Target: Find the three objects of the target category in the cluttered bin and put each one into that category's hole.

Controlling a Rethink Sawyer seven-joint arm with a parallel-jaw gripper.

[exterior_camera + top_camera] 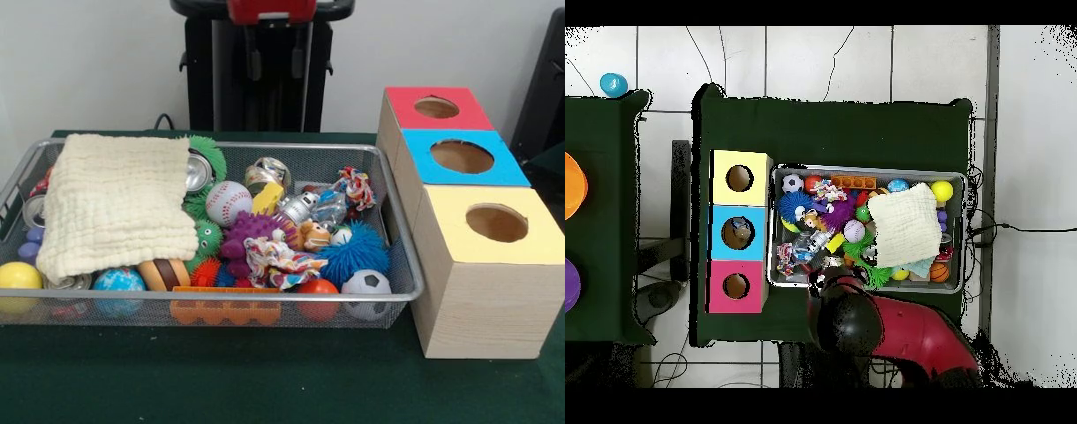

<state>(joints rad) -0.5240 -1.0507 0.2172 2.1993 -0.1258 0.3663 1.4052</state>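
The wire mesh bin (399,231) sits on the green table, full of toys; it also shows in the overhead view (967,232). One crumpled see-through bottle with a blue label (331,208) lies right of the middle, between a silver can (298,208) and a rope toy (356,187). I see no other see-through bottles. A cream cloth (115,205) covers the left part of the bin. The red and black arm (895,335) is drawn back at the robot's side of the bin. Its gripper shows at the top of the front view.
Three wooden boxes with round holes stand right of the bin: red top (436,107), blue top (462,156), yellow top (497,223). Balls, spiky toys, a baseball (228,202) and more silver cans (267,173) fill the bin.
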